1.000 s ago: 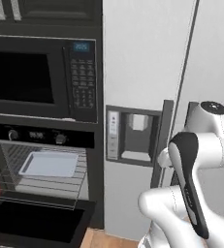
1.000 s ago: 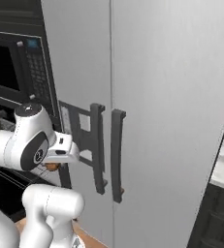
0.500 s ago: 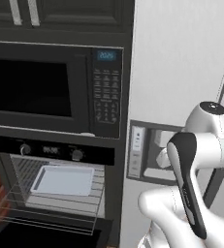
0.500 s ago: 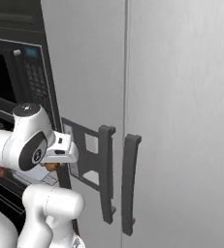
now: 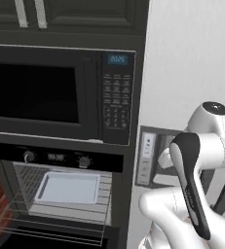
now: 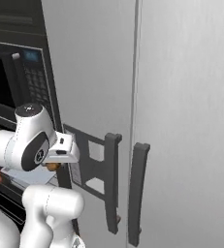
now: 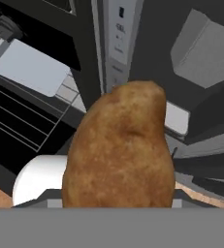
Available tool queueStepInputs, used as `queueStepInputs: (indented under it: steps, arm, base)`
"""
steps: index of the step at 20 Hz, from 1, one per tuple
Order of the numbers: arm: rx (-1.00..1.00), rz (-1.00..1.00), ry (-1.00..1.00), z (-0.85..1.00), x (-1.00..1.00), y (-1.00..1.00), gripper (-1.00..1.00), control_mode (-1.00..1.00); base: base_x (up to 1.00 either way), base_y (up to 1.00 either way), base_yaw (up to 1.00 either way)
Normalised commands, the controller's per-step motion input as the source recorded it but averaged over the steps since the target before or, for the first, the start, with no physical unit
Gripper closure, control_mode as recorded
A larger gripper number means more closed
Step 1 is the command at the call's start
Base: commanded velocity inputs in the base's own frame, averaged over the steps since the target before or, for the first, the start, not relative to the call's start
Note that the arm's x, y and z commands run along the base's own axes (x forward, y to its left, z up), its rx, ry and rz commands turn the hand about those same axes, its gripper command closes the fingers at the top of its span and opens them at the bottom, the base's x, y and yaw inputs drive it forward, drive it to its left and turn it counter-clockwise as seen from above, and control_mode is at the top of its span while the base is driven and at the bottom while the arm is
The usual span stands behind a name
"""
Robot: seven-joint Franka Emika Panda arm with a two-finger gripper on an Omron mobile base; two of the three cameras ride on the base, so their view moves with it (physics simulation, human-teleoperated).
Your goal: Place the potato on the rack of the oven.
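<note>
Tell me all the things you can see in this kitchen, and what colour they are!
potato: one, brown, held in the gripper
microwave: one, black, above the oven
oven: one, black, door open
rack: one, silvery wire, inside the oven
tray: one, pale, lying on an upper rack
fridge: one, grey, two dark handles, right of the oven
gripper: one, white, shut on the potato

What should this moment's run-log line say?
claw: shut on rough brown potato | black wall oven: open | wire rack: holds pale tray
</note>
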Motion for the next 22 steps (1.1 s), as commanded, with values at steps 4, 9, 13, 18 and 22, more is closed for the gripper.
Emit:
queueStepInputs:
  steps: [4,9,13,18,22]
  arm:
    - [0.0,0.0,0.0,0.0,0.0,0.0,1.0,1.0]
    - [0.0,-0.01,-0.02,-0.13,0.06,0.25,1.0,-1.0]
    - [0.0,-0.06,-0.12,-0.49,0.02,0.96,1.0,-1.0]
    - [0.0,-0.14,-0.17,-0.64,0.09,1.0,1.0,-1.0]
    - [0.0,-0.15,-0.09,-0.95,0.4,1.0,1.0,-1.0]
  base:
    - [0.16,0.75,-0.02]
    - [0.08,0.3,0.0]
    - [0.0,0.0,0.0]
    - [0.0,0.0,0.0]
    - [0.0,0.0,0.0]
